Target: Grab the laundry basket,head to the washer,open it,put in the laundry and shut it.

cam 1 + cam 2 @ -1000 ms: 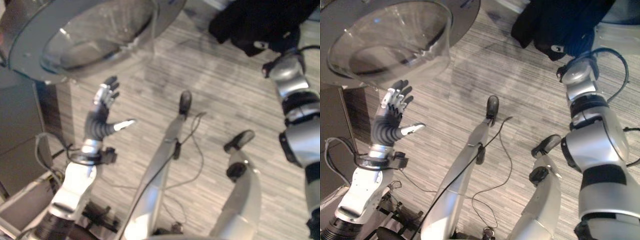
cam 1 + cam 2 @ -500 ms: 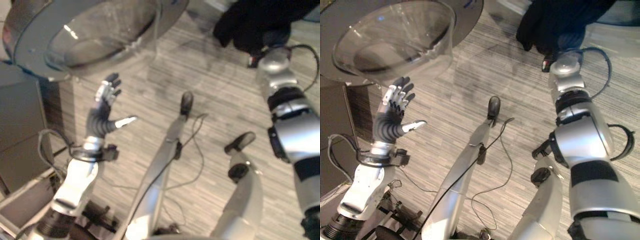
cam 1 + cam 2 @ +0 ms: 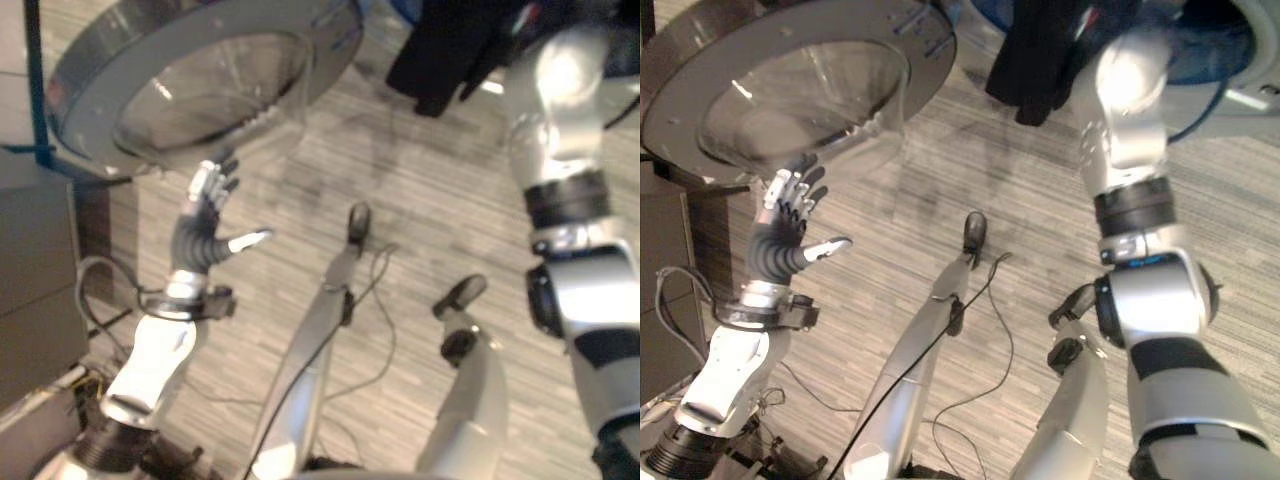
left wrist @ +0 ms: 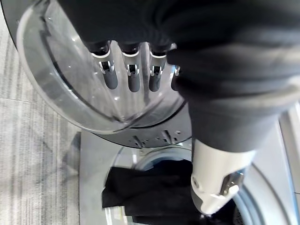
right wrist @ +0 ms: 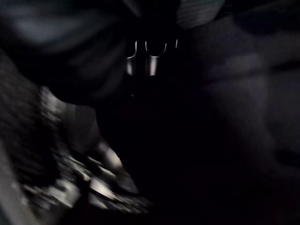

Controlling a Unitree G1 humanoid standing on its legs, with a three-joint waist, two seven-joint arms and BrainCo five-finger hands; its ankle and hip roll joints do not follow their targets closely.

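Your right hand [image 3: 1110,45] carries the dark laundry [image 3: 1040,50] at the washer's mouth, fingers hidden, I cannot tell their grip; it's limp, so bunch it. Left hand [image 3: 785,225] spread beneath the door [image 3: 790,90]

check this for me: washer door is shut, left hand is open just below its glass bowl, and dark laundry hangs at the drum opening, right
Not quite: the washer door is swung open, as the right eye view shows. The left hand is open just below its glass bowl, and dark laundry hangs at the drum opening.
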